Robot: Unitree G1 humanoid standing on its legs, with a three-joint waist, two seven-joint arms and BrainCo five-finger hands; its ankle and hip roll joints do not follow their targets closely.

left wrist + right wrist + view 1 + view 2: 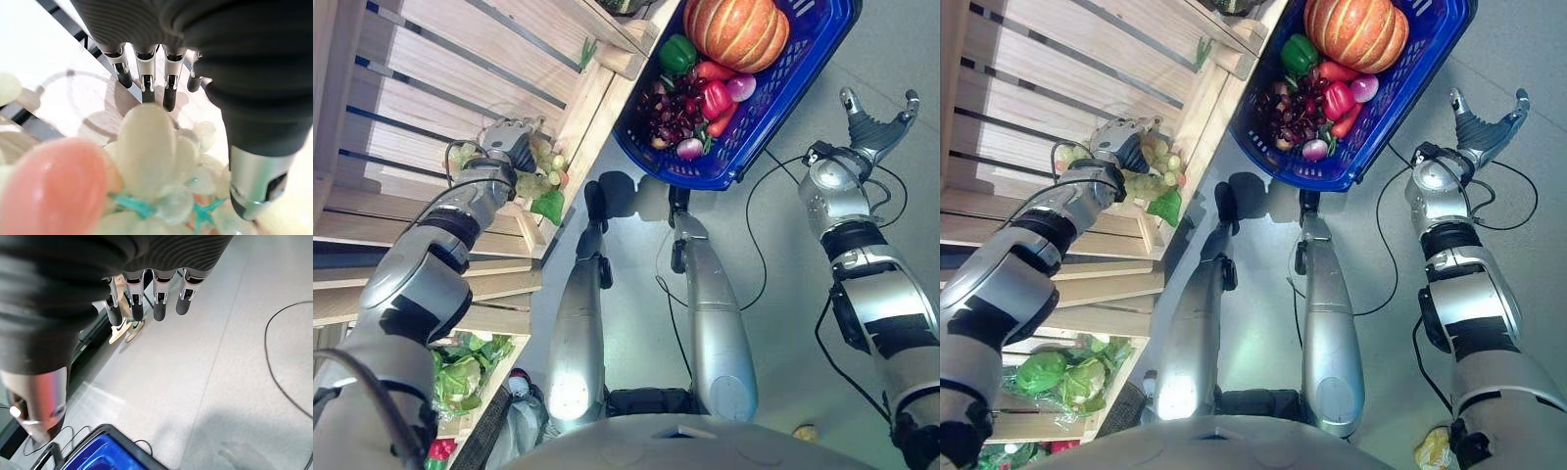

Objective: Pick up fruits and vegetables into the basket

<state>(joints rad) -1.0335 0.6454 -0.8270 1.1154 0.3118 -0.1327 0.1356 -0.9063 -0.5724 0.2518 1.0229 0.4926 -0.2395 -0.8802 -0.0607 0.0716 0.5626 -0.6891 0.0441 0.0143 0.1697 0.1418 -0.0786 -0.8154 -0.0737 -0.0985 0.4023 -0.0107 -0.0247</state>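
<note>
We see the left robot hand (514,140) reaching onto the slatted wooden shelf (431,78), at a bunch of pale green grapes (544,171) that lies near the shelf's front edge. In the left wrist view its fingers (168,83) extend straight past the grapes (146,147) toward the boards and its thumb (254,181) stands apart to one side; we read the robot hand as spread apart, with nothing clamped. A pinkish rounded fruit (54,188) lies just beside the grapes, too close to the camera to name. A green leaf (549,206) hangs at the bunch's lower end, over the shelf edge.

The blue plastic basket (783,88) stands on the grey floor (783,323) beyond the shelf's corner, well apart from the grapes. We find in it an orange pumpkin (736,29), a green bell pepper (676,53), a red pepper (714,97), dark red grapes (668,116), a carrot (722,119) and two purple-and-white bulbs, perhaps onions or turnips (690,148).

The right robot hand (876,117) hangs over the floor beside the basket's outer wall, fingers (159,303) straight and spread apart, carrying nothing. Between the left robot hand and the basket stand the shelf's front board and corner post (626,59). On a lower shelf tier lie cabbages or lettuces (465,372).
</note>
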